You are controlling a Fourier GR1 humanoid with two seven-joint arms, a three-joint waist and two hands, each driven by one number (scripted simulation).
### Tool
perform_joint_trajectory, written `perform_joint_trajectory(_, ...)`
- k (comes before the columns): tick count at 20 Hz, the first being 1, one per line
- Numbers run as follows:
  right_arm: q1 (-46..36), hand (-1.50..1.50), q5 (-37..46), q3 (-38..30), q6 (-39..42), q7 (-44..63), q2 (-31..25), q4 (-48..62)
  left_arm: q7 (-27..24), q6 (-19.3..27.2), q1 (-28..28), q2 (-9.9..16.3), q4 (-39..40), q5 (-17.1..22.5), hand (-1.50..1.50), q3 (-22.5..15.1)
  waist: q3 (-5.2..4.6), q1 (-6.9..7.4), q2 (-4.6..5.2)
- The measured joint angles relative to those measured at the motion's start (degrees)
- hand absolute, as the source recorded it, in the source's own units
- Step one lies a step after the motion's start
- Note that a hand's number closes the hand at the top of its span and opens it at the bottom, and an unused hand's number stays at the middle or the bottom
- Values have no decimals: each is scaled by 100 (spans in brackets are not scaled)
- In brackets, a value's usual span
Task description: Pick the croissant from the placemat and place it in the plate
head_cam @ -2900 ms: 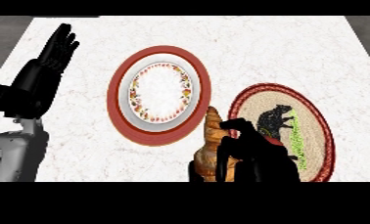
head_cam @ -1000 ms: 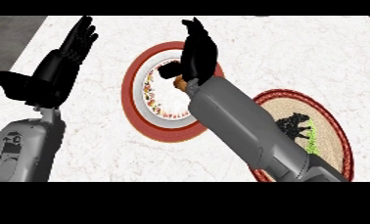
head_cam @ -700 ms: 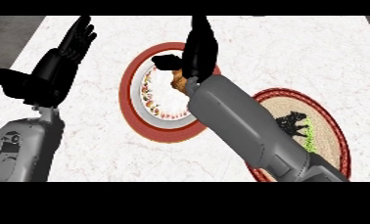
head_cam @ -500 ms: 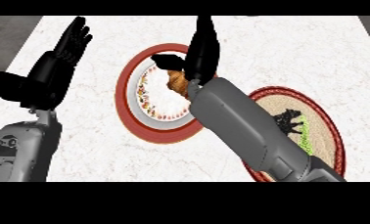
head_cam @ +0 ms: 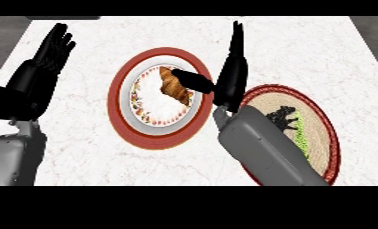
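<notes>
The brown croissant (head_cam: 174, 87) lies on the white plate (head_cam: 151, 114) with a flowered rim and a broad red border, left of centre. My right hand (head_cam: 230, 75) stands just right of the plate, open, fingers straight and pointing up the view; its thumb reaches toward the croissant's upper end. The round woven placemat (head_cam: 314, 123), red-edged with a dark animal figure and a green patch, lies at the right, partly hidden by my right forearm (head_cam: 266, 150). At the left edge my left hand (head_cam: 40, 75) rests open, fingers up.
A white marbled counter (head_cam: 81, 158) runs under everything. Its far edge crosses the top of the view, with a grey strip beyond it at the upper left and right corners.
My right hand carried the croissant from the placemat over to the plate, let it go there and has slid right, off the plate. The left hand has stayed put.
</notes>
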Motion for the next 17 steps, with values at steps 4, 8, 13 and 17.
perform_joint_trajectory(4, 1013, -150, 151, 141, 128, -49, -467, -1172, 61, 32, 113, -75, -140, -77, 0, -71, -1, -34, -4)
perform_joint_trajectory(8, 1900, -150, 265, 163, 332, -40, -967, -2289, 37, 11, 125, -107, -183, -98, 0, -68, -2, -35, 1)
perform_joint_trajectory(13, 3021, -150, 122, 186, 478, -370, -1591, -3378, 81, -19, 99, -124, -186, -93, 0, -32, 1, -25, 10)
perform_joint_trajectory(17, 3588, -150, -4, -35, 628, -649, -1940, -3894, -89, -51, 146, -181, -81, -156, 0, -31, 0, -8, 17)
